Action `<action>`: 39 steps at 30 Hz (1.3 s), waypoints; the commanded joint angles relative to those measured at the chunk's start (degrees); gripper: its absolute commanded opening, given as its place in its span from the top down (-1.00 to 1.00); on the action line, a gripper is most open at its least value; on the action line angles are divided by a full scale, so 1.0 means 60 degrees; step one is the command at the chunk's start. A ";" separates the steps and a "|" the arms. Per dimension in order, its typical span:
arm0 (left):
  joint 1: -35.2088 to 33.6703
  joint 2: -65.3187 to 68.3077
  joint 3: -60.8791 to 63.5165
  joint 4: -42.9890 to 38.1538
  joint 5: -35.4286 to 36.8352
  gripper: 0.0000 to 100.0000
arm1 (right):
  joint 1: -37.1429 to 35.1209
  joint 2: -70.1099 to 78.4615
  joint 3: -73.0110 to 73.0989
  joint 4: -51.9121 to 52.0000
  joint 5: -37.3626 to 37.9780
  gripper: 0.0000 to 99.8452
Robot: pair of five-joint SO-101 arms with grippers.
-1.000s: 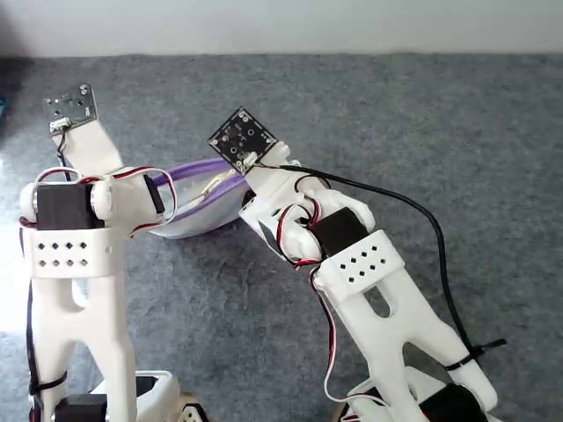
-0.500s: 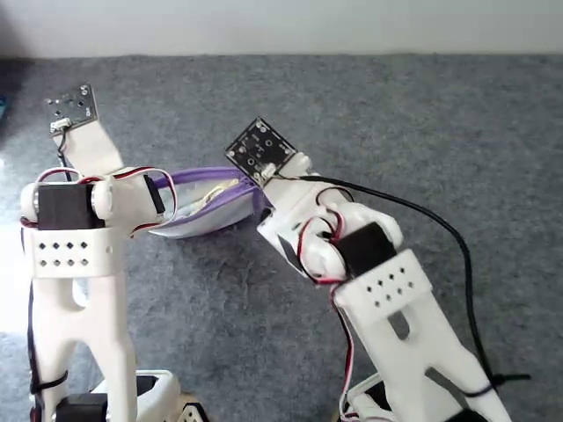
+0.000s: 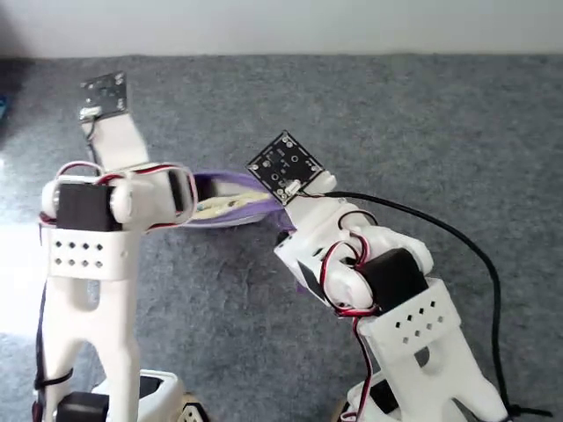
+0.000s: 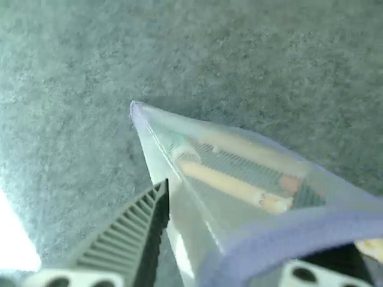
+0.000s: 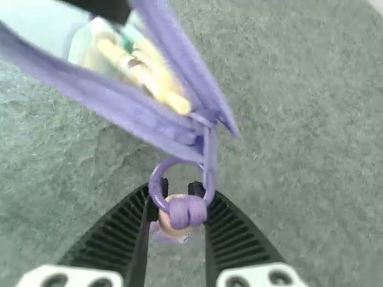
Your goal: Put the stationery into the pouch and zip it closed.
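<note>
A translucent pouch (image 3: 230, 207) with a purple zip edge hangs stretched between the two arms above the grey mat. Pale pencils (image 4: 233, 185) lie inside it, their ends near the open mouth (image 5: 143, 75). My left gripper (image 4: 227, 239) is open around the pouch's side near the purple rim (image 4: 287, 236); in the high view it sits at the pouch's left end (image 3: 195, 190). My right gripper (image 5: 175, 206) is shut on the purple zip pull (image 5: 178, 210), a ring with a knotted bead, at the pouch's right end. The right fingertips are hidden under the camera board (image 3: 286, 167) in the high view.
Grey felt mat (image 3: 422, 123) covers the table up to a white wall at the far edge. A black cable (image 3: 457, 237) loops off the right arm. A bright patch (image 3: 13, 264) lies at the mat's left edge.
Both arms have shifted right, the right one farther, taking the zip pull with it. The pouch has been drawn out flatter and longer between them.
</note>
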State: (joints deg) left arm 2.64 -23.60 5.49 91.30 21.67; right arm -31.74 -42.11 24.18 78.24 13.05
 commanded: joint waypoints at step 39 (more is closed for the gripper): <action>0.2418 -0.0015 -0.2806 0.0322 -0.0308 0.35 | 0.1839 -0.1575 -0.0176 0.1971 -0.0264 0.98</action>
State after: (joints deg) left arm 19.87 -21.05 -8.66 88.84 19.91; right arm -21.36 -50.81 24.18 91.43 11.56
